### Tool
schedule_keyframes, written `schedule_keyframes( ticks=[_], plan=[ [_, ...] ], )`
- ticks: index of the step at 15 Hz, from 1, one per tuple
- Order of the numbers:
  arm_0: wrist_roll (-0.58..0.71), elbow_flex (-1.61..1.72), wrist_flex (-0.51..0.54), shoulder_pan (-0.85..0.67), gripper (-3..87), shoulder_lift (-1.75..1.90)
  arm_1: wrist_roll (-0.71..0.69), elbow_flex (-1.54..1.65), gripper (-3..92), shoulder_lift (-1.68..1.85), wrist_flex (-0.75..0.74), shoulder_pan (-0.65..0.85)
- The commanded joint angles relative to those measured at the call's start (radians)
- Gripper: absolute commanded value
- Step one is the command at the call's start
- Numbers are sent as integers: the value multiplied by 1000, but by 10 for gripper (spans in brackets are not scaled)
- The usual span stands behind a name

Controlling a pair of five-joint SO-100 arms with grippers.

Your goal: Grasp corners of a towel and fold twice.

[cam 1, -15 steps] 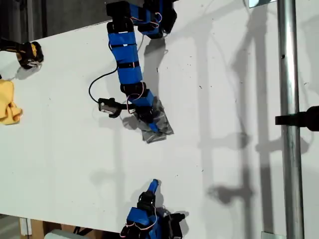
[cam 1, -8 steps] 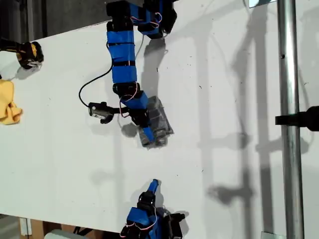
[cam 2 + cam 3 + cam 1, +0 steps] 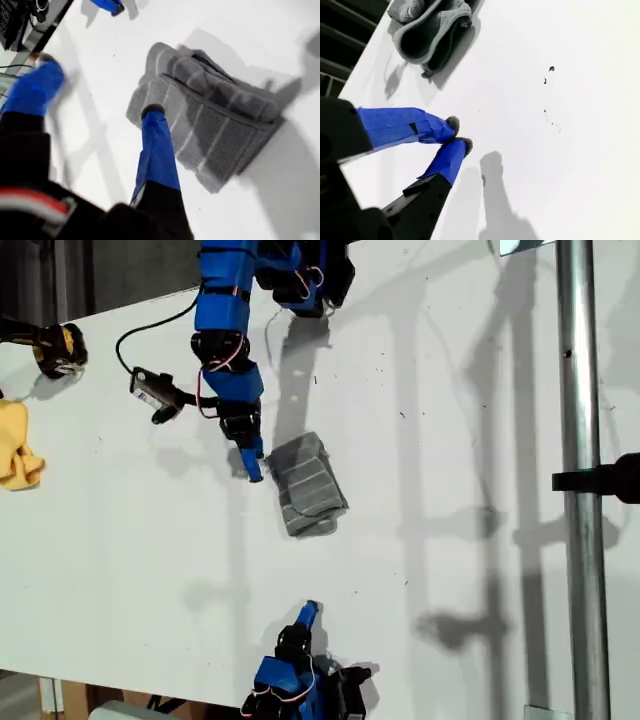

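White table [image 3: 480, 570] carries the grey striped towel [image 3: 306, 485], folded into a small bundle near its middle. My first gripper [image 3: 251, 465] hangs just beside it, jaws spread and empty. My second gripper [image 3: 308, 614], near the table's edge, is closed on nothing.

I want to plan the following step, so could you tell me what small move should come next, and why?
Probably lift my first end effector up and away toward its base. The towel lies as a compact, layered bundle on the table, so the folding looks done, and that end effector is open, beside the towel, holding nothing.
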Motion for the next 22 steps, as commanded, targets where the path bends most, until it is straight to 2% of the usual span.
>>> schedule_keyframes(
  ticks=[1,3,4,5,7,8,10,11,13,14,16,22],
  plan=[
    [-44,6,-34,17,3,9,98,311,-1,437,15,26],
    [-54,18,-43,25,1,9,175,502,-1,778,218,32],
    [23,25,-74,26,-21,9,207,560,-1,871,279,17],
    [9,29,-64,29,-21,9,239,618,-1,937,322,6],
    [-106,31,6,12,-20,9,305,741,-1,1115,423,-5],
    [-107,32,8,11,-19,9,336,819,-1,1252,497,-5],
    [-117,32,20,11,-18,9,385,848,2,1236,598,-17],
    [-71,32,25,6,-18,9,391,847,18,1238,664,0],
    [137,31,26,11,-18,9,382,845,66,1238,669,3],
    [153,31,28,6,-18,9,359,841,66,1238,680,11],
    [393,31,21,8,-19,9,313,830,66,1238,699,11],
    [371,31,25,6,-19,9,313,830,66,1238,699,3]
  ],
)
